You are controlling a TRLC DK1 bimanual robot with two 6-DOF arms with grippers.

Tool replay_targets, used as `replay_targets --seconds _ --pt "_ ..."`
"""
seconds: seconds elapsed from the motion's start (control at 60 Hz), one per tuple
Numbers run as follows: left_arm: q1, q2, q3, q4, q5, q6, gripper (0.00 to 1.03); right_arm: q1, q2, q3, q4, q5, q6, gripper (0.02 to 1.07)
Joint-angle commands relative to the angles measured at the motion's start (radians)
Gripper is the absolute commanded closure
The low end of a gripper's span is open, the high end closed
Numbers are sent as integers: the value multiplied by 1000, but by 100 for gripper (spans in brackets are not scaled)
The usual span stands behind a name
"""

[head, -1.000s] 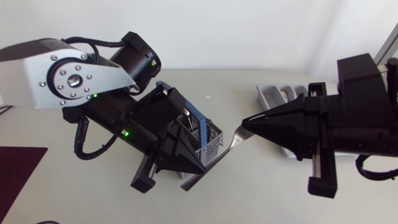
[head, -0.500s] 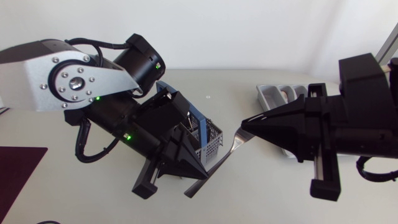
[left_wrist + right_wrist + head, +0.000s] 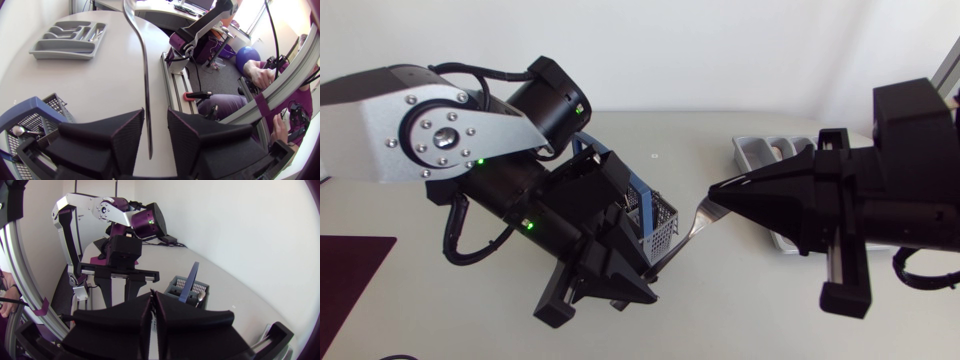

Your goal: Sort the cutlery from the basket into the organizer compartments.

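This looks like a handover above the surface. The right hand (image 3: 713,208) is clamped on the broad end of a slim silver utensil (image 3: 682,238), probably a fork. Its thin handle hangs between the parted fingers of the left hand (image 3: 156,117), seemingly untouched. The utensil is in the air between the mesh basket (image 3: 662,228) and the grey organizer (image 3: 757,150). Next, I judge, the left hand should take it and stand it in the mesh basket.

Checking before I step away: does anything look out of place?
Only the slim silver metal utensil: it is held in mid-air, one end pinched in the right gripper, its handle ungripped inside the open left gripper.
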Motion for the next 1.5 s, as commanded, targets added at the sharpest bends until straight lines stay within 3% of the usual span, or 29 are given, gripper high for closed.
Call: replay_targets --seconds 0.0,0.183,0.533,0.683,0.867,0.95,1.217,1.483 --pt "-4 12 -5 -13 15 -5 75 5 -9 -10 19 -4 31 102" --pt "-5 25 1 -12 15 -16 100 6 -9 -11 22 1 31 102" --pt "3 22 5 2 11 -54 100 5 -12 -36 56 30 32 100" --pt "7 9 4 4 1 -63 100 1 -23 -59 76 53 38 80" --pt "10 -5 2 15 -14 -77 100 1 -38 -71 87 79 38 47" --pt "19 -15 2 15 -17 -80 100 1 -43 -73 87 83 38 38" --pt "36 -65 -16 59 -54 -115 100 -9 -58 -100 108 146 29 26" --pt "27 -102 -56 174 -146 -200 100 -69 -60 -120 139 223 46 23"
